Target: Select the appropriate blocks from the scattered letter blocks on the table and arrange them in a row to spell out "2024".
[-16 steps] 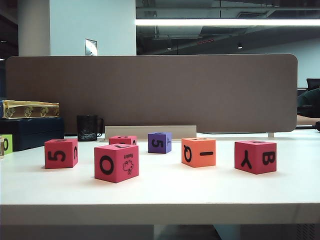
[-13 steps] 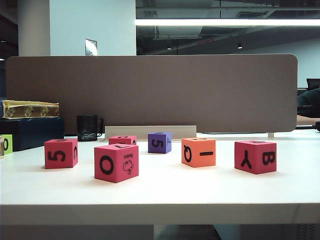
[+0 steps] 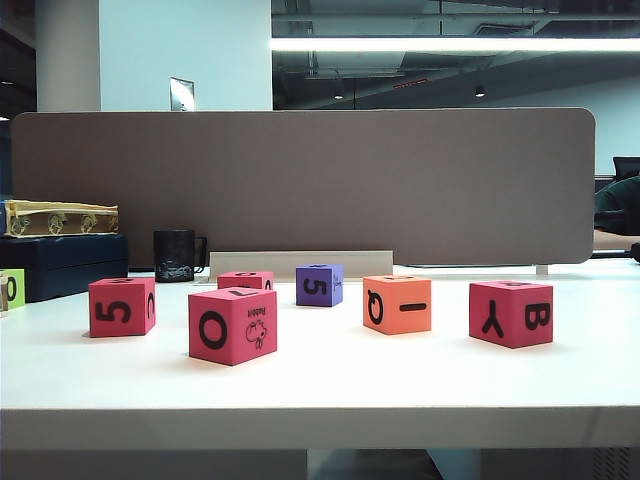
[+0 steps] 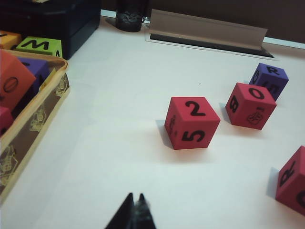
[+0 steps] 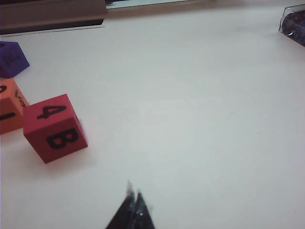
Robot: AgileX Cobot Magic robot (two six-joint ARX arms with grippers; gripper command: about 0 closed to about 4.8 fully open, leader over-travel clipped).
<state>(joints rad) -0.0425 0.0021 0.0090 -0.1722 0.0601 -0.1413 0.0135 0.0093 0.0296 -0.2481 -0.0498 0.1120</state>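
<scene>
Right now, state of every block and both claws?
Left claw: shut, empty, above table.
Right claw: shut, empty.
Red 5 block: 2 on top.
Red Y/B block: 4 on top.
Red O block, small red block, orange block, purple block: resting, untouched.

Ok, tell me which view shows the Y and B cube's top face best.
The right wrist view: the Y and B cube shows a 4 on top. The exterior view shows only a thin strip of its top; the left wrist view doesn't show it.
</scene>
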